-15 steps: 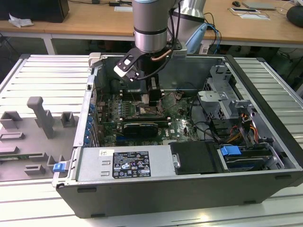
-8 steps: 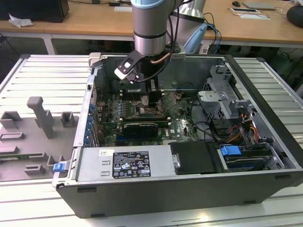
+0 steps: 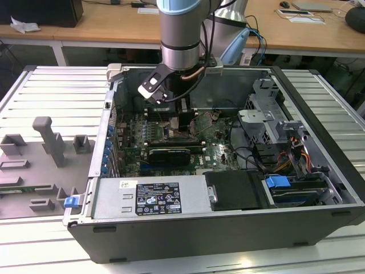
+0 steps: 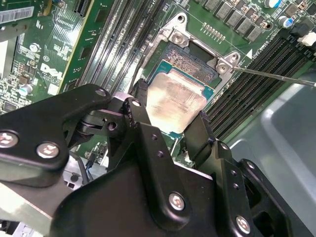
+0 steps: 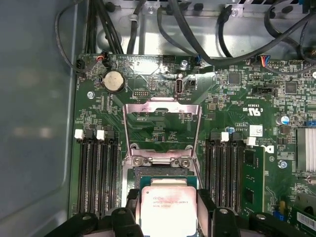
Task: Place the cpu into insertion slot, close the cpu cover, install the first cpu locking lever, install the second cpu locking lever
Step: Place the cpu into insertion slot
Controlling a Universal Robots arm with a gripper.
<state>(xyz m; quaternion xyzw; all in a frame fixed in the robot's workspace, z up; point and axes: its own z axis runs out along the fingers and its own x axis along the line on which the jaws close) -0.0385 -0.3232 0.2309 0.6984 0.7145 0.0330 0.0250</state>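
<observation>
Silvery-beige cpu (image 4: pixel 175 101) grasped by the gripper (image 4: pixel 170 109); seating it well needs it level, edges square with the insertion slot (image 4: pixel 192 57).

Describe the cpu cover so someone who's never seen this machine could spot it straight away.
In the first wrist view, find the green motherboard and its two banks of long black memory slots. Between them, by the cpu in the claw, the cpu cover stands swung open: the only thin silvery frame with a big square window.

Tiny illegible print on the cpu (image 5: pixel 167 207)
</observation>
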